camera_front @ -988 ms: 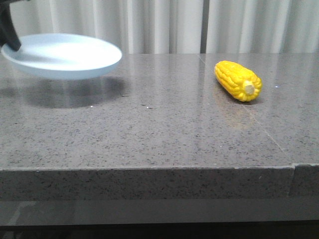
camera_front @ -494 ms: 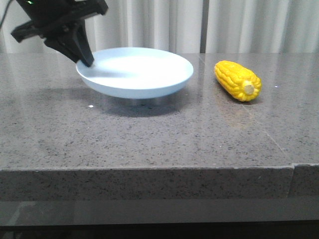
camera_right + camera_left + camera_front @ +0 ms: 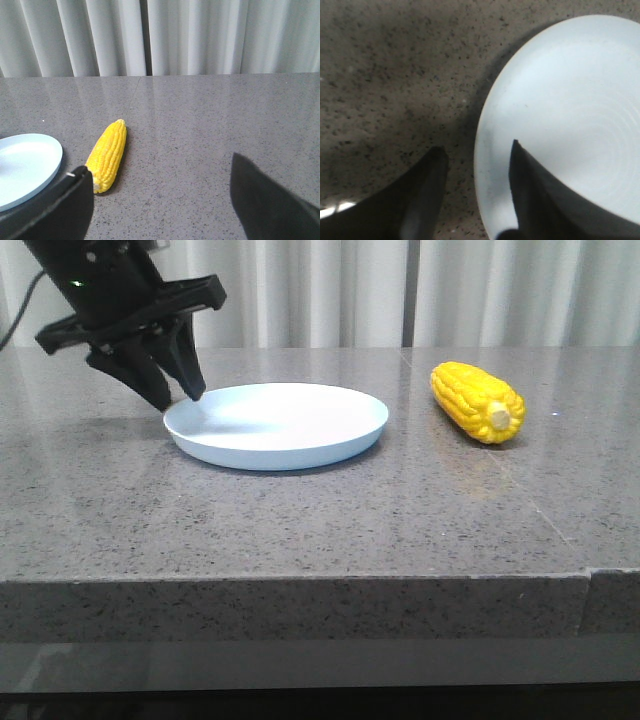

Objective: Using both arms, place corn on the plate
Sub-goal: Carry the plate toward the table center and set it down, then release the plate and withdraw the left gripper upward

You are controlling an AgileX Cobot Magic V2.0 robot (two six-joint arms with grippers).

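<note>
Left black two-fingered gripper [image 3: 175, 395] is spread apart, straddling the rim of the round pale blue plate [image 3: 300, 445], which sits flat on the grey speckled stone table [image 3: 300, 530]. Risk: lifting off crooked snags the rim and drags the plate. Right gripper [image 3: 160, 200] gapes wide, empty; the yellow corn ear [image 3: 107, 155] lies ahead of it, beside the plate. It's round, so an off-centre pinch could roll it away.

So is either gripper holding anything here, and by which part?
Nothing is held. The left gripper is open, its fingers straddling the plate rim without clamping it. The right gripper is open and empty, away from the corn.
</note>
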